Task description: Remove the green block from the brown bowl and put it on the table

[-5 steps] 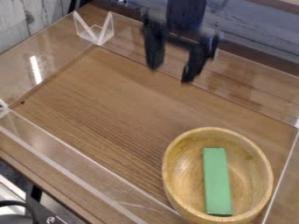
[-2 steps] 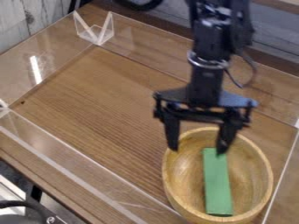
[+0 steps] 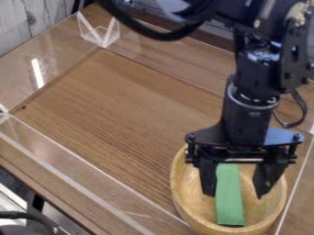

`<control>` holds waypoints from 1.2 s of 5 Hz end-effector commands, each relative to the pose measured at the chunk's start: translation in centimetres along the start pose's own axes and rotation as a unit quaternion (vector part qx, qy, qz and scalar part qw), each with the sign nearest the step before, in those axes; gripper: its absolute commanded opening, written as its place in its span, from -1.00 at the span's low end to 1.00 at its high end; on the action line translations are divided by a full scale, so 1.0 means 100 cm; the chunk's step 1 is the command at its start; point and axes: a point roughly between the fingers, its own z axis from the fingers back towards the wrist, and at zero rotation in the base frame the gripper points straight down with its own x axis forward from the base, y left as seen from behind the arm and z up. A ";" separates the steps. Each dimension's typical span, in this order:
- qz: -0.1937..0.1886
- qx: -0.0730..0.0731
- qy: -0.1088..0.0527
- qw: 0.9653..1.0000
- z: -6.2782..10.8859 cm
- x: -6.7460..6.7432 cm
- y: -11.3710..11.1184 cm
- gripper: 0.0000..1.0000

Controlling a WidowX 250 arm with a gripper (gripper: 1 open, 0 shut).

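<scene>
Green block (image 3: 229, 204) lies in the brown bowl (image 3: 186, 204), on the bowl's floor, long side running roughly toward the near rim. My gripper (image 3: 252, 188) is over the bowl, fingers spread wide, one on the block's left side as the pic shows it, other out toward the bowl's right side. Nothing held AFAICT. Table (image 3: 110, 119) stretches out to the left of the bowl and beyond it; clear plastic wall (image 3: 92, 179) runs along the table's edge, left of the bowl.

Risks, my guess: block sits nearer one finger than the other, so if I close w/o centring, that finger prob. shoves the block sideways or lands on top of it. Too low w/ jaws this wide & a fingertip could catch the bowl's rim, tip or drag the bowl. Grip too near the block's far end and the near end may droop on the way up, then knock the rim.

Hard to see: block's far end is behind my gripper, ditto the bowl's far rim, mostly. Can't tell fingertip height above the bowl floor, or whether a tip touches the block. Bowl's near rim is right by the pic's bottom edge.
</scene>
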 end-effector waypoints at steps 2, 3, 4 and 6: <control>0.030 -0.026 -0.015 0.999 0.008 -0.006 -0.021 1.00; 0.019 -0.026 -0.020 0.999 -0.001 -0.003 -0.019 1.00; 0.010 -0.024 -0.023 0.999 -0.009 -0.001 -0.018 1.00; 0.026 -0.029 -0.035 0.999 -0.010 0.020 -0.001 1.00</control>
